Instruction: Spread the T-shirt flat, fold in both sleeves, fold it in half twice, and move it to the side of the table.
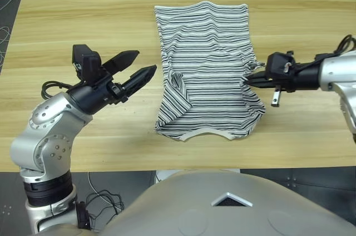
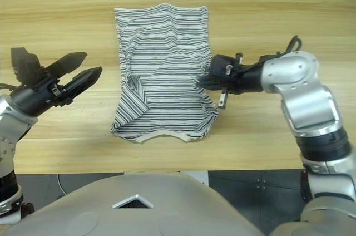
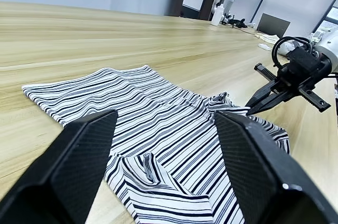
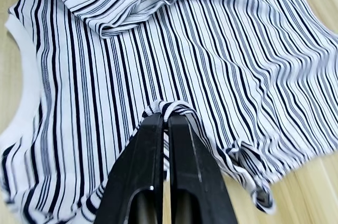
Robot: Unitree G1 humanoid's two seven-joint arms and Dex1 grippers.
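Observation:
A black-and-white striped T-shirt [image 1: 203,63] lies in the middle of the wooden table [image 1: 83,2], collar toward the front edge, only the left sleeve turned in over the body. That sleeve forms a rumpled fold [image 1: 177,83]. My right gripper [image 1: 248,78] is at the shirt's right edge, shut on a small pinch of striped fabric [image 4: 168,109] that loops around its tips. My left gripper [image 1: 146,61] hangs open above the bare wood just left of the shirt, nothing between its fingers [image 3: 84,166]. The left wrist view looks across the shirt to the right gripper [image 3: 264,97].
Bare wood surrounds the shirt on the left, right and far side. The table's front edge [image 1: 167,168] runs close to the shirt's collar. Cables [image 1: 100,197] hang below the table near my left arm.

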